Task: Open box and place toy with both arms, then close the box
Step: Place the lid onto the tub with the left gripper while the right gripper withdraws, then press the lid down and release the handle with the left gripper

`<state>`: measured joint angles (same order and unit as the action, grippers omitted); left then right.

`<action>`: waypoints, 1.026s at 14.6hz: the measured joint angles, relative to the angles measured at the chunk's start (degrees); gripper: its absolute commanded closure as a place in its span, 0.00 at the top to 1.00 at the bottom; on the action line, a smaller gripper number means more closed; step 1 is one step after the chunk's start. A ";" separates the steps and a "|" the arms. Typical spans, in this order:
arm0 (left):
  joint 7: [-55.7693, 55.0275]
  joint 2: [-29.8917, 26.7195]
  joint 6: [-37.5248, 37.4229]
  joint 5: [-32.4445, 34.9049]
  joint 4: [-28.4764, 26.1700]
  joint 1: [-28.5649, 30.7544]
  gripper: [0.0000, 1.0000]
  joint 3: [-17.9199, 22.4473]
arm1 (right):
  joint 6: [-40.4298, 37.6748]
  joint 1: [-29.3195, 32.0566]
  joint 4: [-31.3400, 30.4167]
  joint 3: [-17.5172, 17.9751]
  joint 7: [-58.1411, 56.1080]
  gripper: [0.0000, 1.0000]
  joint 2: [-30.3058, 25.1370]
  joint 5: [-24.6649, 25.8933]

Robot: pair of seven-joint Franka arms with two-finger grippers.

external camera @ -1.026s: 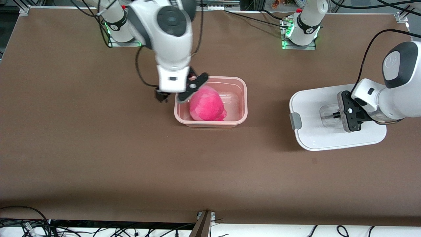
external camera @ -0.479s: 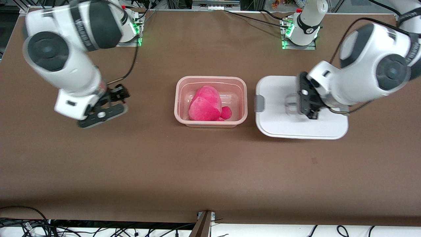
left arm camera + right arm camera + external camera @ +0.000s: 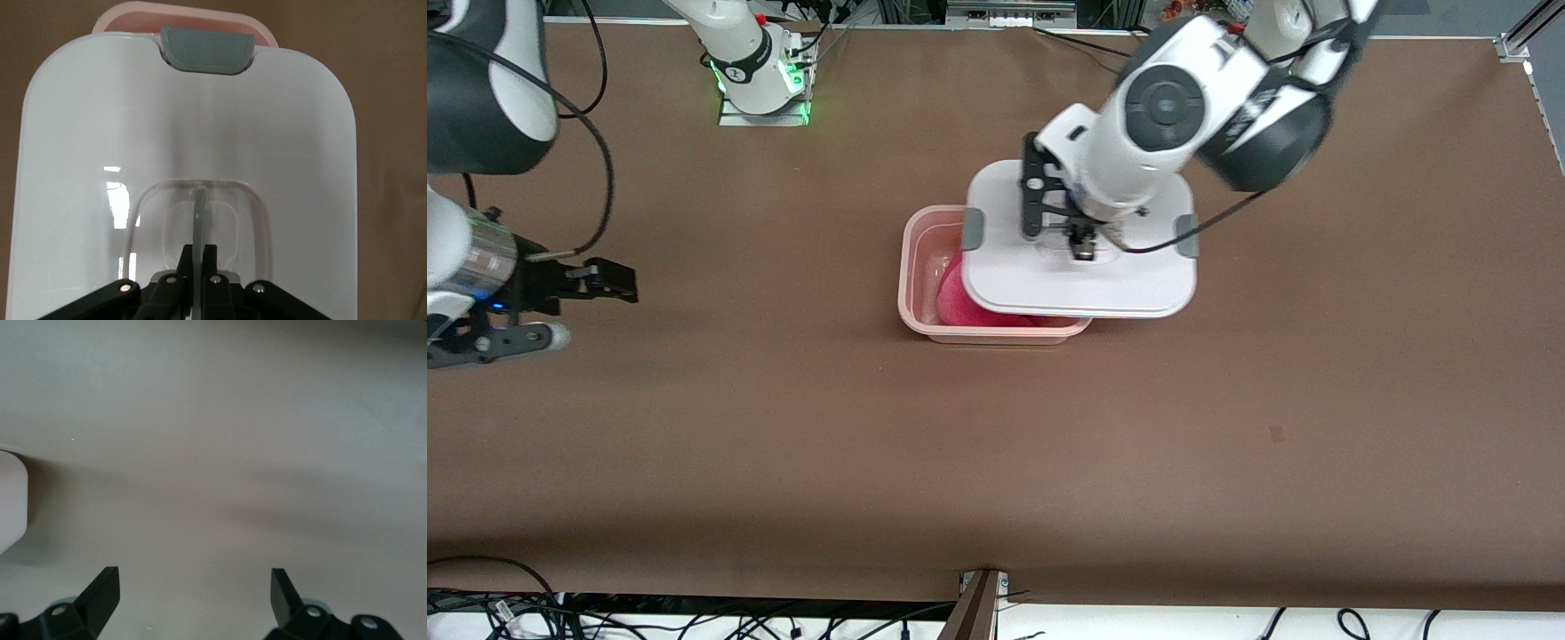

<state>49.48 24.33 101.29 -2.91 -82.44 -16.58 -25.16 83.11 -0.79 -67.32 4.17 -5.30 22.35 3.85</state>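
The pink box stands mid-table with the pink toy inside, mostly hidden under the white lid. My left gripper is shut on the lid's clear handle and holds the lid over the box, shifted toward the left arm's end. The box's end toward the right arm is uncovered. In the left wrist view my left gripper pinches the handle of the lid, with a grey clip and the box rim past it. My right gripper is open and empty, over bare table near the right arm's end, and its fingertips stand wide apart in its wrist view.
A brown table top spreads around the box. The arm bases stand along the edge farthest from the front camera. A white rounded edge shows at the side of the right wrist view; I cannot tell what it is.
My right gripper let go of the toy in the box and swung away to the right arm's end. My left gripper carried the lid from the left arm's end to over the box.
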 measured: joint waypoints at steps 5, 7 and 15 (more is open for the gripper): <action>-0.77 7.20 10.60 0.00 -0.15 -3.29 0.00 0.11 | -2.15 0.18 -3.89 -4.01 0.12 1.00 -5.56 -4.58; -0.78 9.30 13.03 0.44 -0.16 -4.43 0.00 0.15 | -2.03 0.19 -5.06 -4.79 0.12 1.00 -7.22 -5.27; -7.72 11.67 14.60 2.75 -0.18 -7.70 0.00 0.36 | -2.94 0.19 -12.44 -5.84 0.06 1.00 -14.50 -5.25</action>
<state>41.76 36.00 115.89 -0.15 -82.63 -24.29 -24.80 80.17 -0.60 -79.77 -1.67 -5.24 7.85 -1.40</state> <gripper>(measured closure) 0.930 0.000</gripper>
